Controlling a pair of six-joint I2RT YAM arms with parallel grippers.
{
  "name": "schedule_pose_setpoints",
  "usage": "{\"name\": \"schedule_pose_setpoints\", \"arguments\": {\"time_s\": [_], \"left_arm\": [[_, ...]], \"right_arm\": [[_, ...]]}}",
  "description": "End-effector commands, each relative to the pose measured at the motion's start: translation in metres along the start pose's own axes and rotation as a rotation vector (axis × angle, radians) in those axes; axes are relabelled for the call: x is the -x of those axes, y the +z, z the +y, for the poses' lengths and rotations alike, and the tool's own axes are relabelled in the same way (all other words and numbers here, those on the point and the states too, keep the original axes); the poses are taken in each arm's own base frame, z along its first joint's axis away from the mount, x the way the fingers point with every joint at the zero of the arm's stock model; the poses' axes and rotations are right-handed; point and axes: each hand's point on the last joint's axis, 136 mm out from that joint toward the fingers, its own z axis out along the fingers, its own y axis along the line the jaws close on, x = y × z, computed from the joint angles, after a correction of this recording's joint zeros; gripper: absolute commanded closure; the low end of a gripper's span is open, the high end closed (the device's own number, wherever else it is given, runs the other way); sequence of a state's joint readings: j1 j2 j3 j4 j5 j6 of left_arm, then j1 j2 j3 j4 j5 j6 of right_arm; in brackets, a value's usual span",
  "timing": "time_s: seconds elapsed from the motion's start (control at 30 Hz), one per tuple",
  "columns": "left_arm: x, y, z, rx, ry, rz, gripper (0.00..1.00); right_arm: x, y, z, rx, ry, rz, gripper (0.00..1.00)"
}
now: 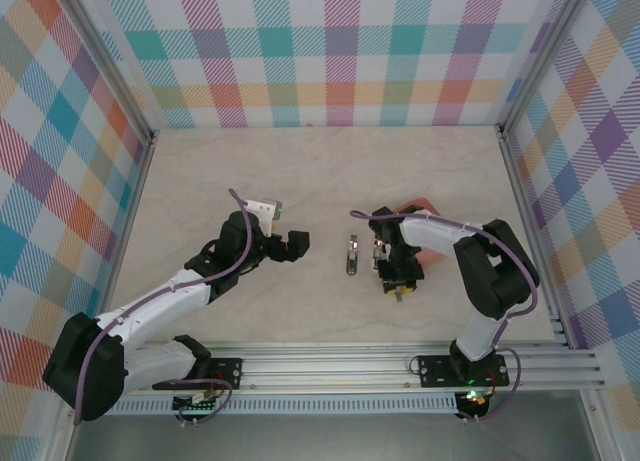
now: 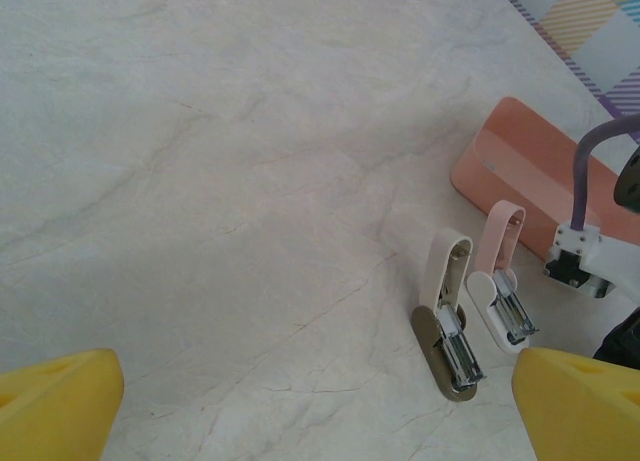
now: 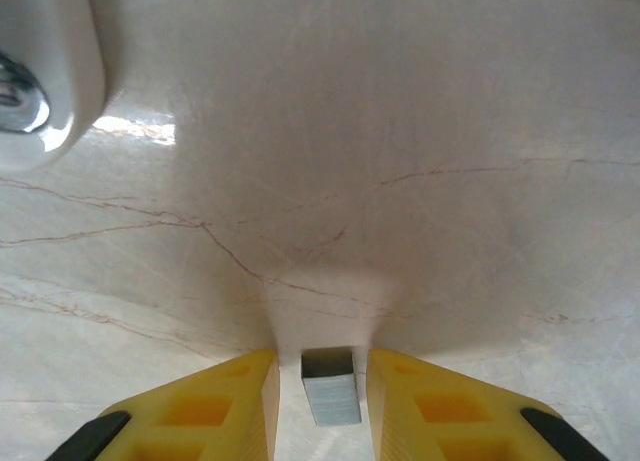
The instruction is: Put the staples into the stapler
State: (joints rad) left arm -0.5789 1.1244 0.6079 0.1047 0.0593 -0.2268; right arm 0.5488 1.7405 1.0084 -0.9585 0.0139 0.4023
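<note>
Right wrist view: my right gripper [image 3: 320, 366] is closing on a short grey strip of staples [image 3: 330, 386], over bare marbled table [image 3: 450, 181].
At that view's top left corner a white rounded body with a chrome part [image 3: 35, 76] is cut off, and I cannot tell which stapler it belongs to. The left wrist camera fills that in. It shows a cream-and-olive stapler [image 2: 447, 321] lying open and a pink-and-white stapler [image 2: 497, 299] just right of it, both with their metal magazines exposed. Beyond them is the salmon tray [image 2: 520, 161], its right end hidden behind a cable. My left gripper [image 2: 315, 381] stands wide and empty, left of both staplers. From the top camera the staples are small but can be made out.
</note>
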Motion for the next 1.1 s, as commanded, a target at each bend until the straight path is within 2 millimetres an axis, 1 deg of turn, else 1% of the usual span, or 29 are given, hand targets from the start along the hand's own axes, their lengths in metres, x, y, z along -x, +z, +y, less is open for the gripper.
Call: {"name": "schedule_pose_setpoints", "arguments": {"time_s": [0.0,0.27,0.4,0.53,0.6,0.8,1.07], "left_arm": [[0.003,-0.003,0.003,0.008,-0.003,-0.017,0.00],[0.004,-0.003,0.002,0.003,-0.003,-0.017,0.00],[0.005,-0.005,0.002,0.007,-0.004,-0.025,0.00],[0.005,-0.003,0.002,0.003,-0.004,-0.031,0.00],[0.005,-0.001,0.002,-0.002,-0.004,-0.032,0.00],[0.002,0.006,0.000,-0.020,-0.003,-0.020,0.00],[0.004,0.009,-0.002,-0.027,0.004,-0.024,0.00]], "right_arm": [[-0.005,0.008,-0.003,0.000,0.012,0.031,0.72],[-0.003,0.014,-0.006,-0.018,0.026,0.021,0.80],[-0.003,0.011,-0.010,-0.029,0.040,-0.006,0.82],[0.001,-0.003,-0.012,-0.021,0.067,-0.085,0.84],[0.004,-0.013,-0.012,-0.007,0.083,-0.138,0.84],[0.020,-0.045,-0.009,0.058,0.125,-0.322,0.84],[0.042,-0.070,-0.010,0.046,0.144,-0.449,0.83]]}}
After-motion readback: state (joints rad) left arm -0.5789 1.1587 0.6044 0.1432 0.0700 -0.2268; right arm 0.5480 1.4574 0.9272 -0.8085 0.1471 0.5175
